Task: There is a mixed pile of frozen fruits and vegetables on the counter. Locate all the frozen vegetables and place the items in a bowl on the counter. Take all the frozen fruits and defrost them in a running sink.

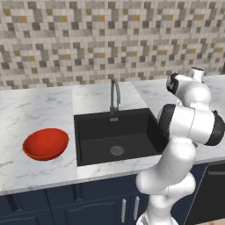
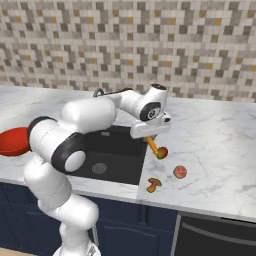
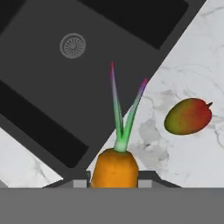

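Carrot (image 3: 114, 168), bottom centre, clamped in gripper (image 3: 113, 183): long axis up-frame, green top toward sink (image 3: 65, 83) rim; mango (image 3: 188, 116) right, bare marble counter (image 3: 192, 52) beyond

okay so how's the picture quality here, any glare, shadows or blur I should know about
Left base view: even light, soft sheen on the red bowl, sink basin very dark. Right base view: no visible shadows under the produce beside the carrot. Hand view: sharp, carrot top close and large at the end effector, no visible shadow under the mango-like fruit.
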Controlling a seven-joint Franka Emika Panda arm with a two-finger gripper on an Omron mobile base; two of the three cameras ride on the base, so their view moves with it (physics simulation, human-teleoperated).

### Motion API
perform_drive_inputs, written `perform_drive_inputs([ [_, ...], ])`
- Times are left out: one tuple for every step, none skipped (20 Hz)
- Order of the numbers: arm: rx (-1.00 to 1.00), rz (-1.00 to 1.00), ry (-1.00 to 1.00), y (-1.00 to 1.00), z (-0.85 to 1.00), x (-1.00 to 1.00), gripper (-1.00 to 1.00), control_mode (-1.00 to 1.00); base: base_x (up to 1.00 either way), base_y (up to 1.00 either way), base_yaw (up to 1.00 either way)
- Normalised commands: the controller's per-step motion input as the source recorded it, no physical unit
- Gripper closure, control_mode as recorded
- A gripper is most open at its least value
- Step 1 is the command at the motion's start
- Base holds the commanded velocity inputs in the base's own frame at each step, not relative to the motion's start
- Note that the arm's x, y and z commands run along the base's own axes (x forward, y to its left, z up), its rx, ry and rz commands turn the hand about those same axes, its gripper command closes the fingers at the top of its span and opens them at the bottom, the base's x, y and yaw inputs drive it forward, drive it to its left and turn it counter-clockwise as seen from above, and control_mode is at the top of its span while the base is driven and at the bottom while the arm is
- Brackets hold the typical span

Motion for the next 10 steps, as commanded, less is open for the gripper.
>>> perform_drive_inputs([
  [-0.1, 0.16, 0.0, 1.0, 0.02, -0.51, 1.0, -1.0, 0.0, 0.0, 0.0],
  [-0.09, 0.16, 0.0, 1.0, 0.01, -0.54, 1.0, -1.0, 0.0, 0.0, 0.0],
  [-0.09, 0.17, 0.0, 1.0, 0.02, -0.58, 1.0, -1.0, 0.0, 0.0, 0.0],
  [-0.09, 0.18, 0.0, 1.0, 0.0, -0.59, 1.0, -1.0, 0.0, 0.0, 0.0],
  [-0.1, 0.18, 0.0, 1.0, 0.0, -0.6, 1.0, -1.0, 0.0, 0.0, 0.0],
  [-0.09, 0.18, 0.0, 1.0, 0.0, -0.57, 1.0, -1.0, 0.0, 0.0, 0.0],
  [-0.06, 0.17, 0.0, 1.0, 0.07, -0.49, 1.0, -1.0, 0.0, 0.0, 0.0],
  [-0.06, 0.14, 0.0, 1.0, 0.09, -0.41, 1.0, -1.0, 0.0, 0.0, 0.0],
  [-0.05, 0.12, 0.0, 1.0, 0.13, -0.36, 1.0, -1.0, 0.0, 0.0, 0.0],
  [-0.04, 0.11, 0.0, 1.0, 0.16, -0.34, 1.0, -1.0, 0.0, 0.0, 0.0],
])
